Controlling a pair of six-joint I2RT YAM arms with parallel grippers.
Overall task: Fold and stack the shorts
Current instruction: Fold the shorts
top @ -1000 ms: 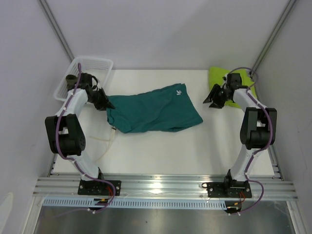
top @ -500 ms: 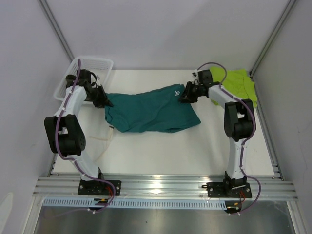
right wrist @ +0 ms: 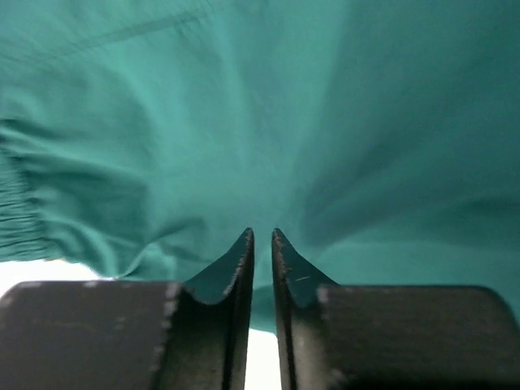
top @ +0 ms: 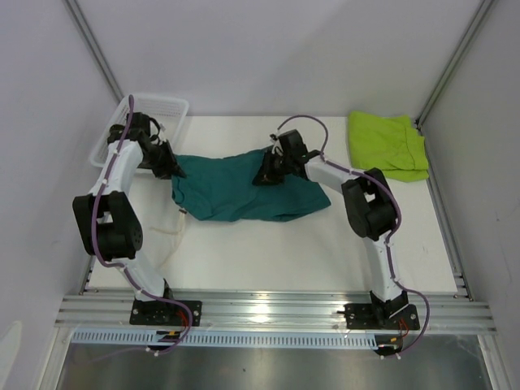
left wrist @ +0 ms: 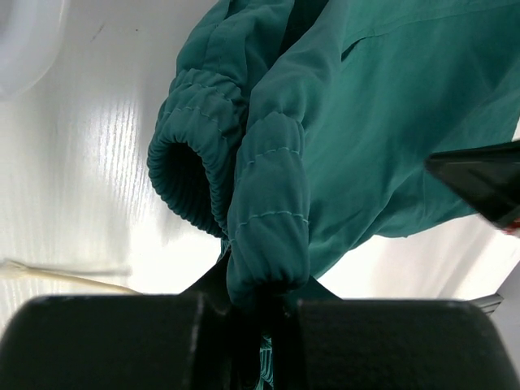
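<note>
The teal shorts point(top: 244, 188) lie crumpled across the middle-left of the white table. My left gripper point(top: 168, 168) is shut on their left waistband end, and the bunched elastic fills the left wrist view point(left wrist: 268, 203) above the jaws point(left wrist: 264, 296). My right gripper point(top: 266, 173) moves left above the top middle of the teal shorts. In the right wrist view its fingers point(right wrist: 262, 236) stand almost together and cloth folds point(right wrist: 341, 122) run in toward the tips. The lime-green shorts point(top: 388, 145) lie flat at the back right. A cream drawstring point(top: 175, 237) trails off the teal pair. The dark olive pair does not show.
A white mesh basket point(top: 162, 107) stands at the back left corner, just behind my left arm. The enclosure's walls and slanted posts close in the back and sides. The aluminium rail point(top: 268, 309) with both arm bases runs along the near edge.
My right gripper left the lime-green shorts, crossed left over the teal pair's top right corner and moved further left, hiding the white logo. My left gripper stayed clamped on the waistband.
</note>
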